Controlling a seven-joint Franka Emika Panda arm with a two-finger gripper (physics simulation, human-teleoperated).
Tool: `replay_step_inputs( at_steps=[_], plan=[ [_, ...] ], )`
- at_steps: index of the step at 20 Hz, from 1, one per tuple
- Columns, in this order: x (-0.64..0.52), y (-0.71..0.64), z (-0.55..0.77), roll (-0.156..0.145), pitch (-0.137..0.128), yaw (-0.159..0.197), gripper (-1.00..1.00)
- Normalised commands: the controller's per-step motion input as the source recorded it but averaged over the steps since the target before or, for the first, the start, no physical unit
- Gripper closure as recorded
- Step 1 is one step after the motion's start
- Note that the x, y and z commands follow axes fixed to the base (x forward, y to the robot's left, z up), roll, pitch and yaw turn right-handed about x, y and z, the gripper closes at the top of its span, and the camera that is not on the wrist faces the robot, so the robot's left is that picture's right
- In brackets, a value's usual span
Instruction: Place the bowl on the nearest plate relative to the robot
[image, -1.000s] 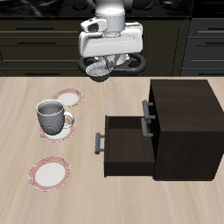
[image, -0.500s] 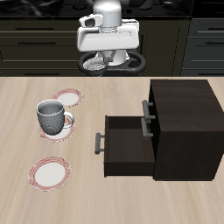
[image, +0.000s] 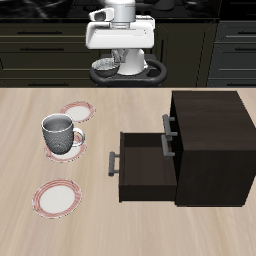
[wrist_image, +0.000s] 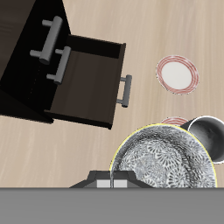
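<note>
1. Front plate (image: 57, 197): flat, white, pink-rimmed, bare.
2. Mug (image: 58, 133) on middle plate; dark cabinet (image: 205, 148), drawer (image: 145, 166) pulled open.
3. Back plate (image: 77, 111): closest to base, likely target.
4. Gripper (image: 118, 66) high at rear, fingers clamped on bowl (wrist_image: 164, 162) rim; shallow, grey-patterned inside, carried level.

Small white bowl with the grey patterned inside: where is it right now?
The small white bowl with the grey patterned inside is held in the gripper, raised above the table's back edge, behind the grey-and-white mug and the three red-rimmed plates.
</note>
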Motion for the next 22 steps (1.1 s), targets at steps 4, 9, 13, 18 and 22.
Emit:
replay_step_inputs(
  at_steps=[4, 9, 13, 18, 22],
  plan=[
    [-0.22, -0.19, 0.04, -0.013, 0.013, -0.037, 1.0],
    [-0.34, -0.13, 0.01, -0.016, -0.028, 0.019, 1.0],
    [-0.24, -0.17, -0.21, -0.004, 0.029, -0.007, 1.0],
    [-0.31, -0.18, -0.15, -0.02, 0.008, -0.013, 1.0],
    [-0.33, -0.05, -0.05, -0.016, -0.027, 0.003, 1.0]
  ],
)
